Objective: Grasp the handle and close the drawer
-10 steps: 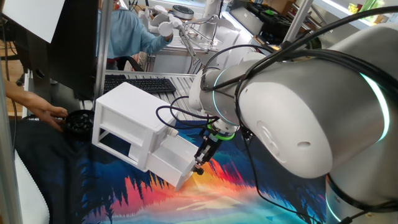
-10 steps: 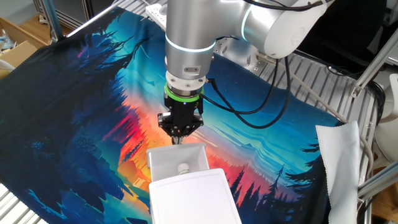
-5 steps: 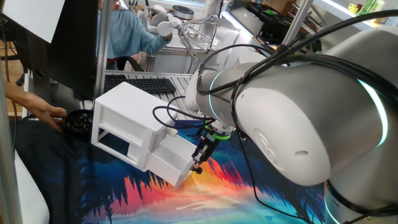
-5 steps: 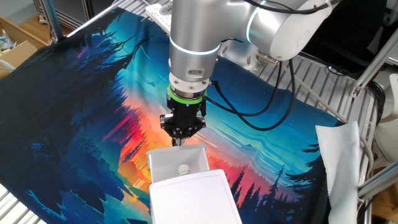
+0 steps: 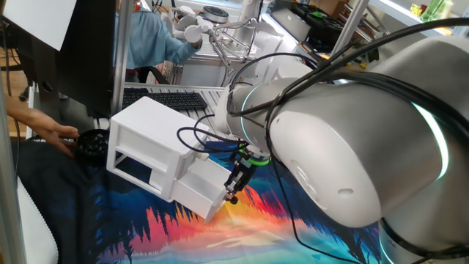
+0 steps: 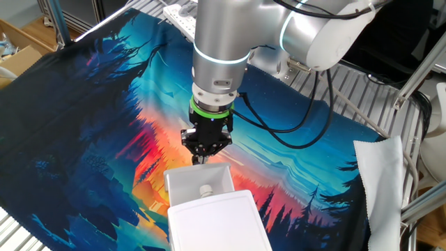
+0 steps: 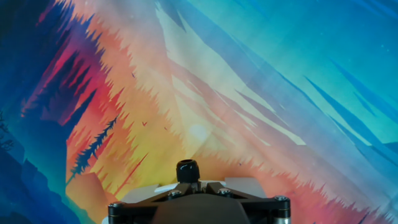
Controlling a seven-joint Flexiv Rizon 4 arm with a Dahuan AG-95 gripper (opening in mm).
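On the mat-covered table: the arm (image 6: 221,42) leans a little closer to the cabinet than a second ago; in the other fixed view its column sits slightly further toward the cabinet-side edge.
Cabinet: the white cabinet (image 5: 150,139) stands at the mat's edge, unmoved across the frames.
Drawer: the drawer (image 6: 199,183), the bottom one, is still pulled out, open top showing; in the fixed views it has shifted only slightly, if at all.
Gripper: the gripper (image 6: 202,157) hangs right at the drawer's front wall, fingers close together; in the hand view they are drawn in just under the knob.
Handle: the handle (image 7: 187,170) shows as a small dark knob directly ahead of the fingers, at the drawer front; whether it is truly pinched cannot be told.
Meaning: the small creep inward suggests the push is only beginning; most of the closing travel likely remains.
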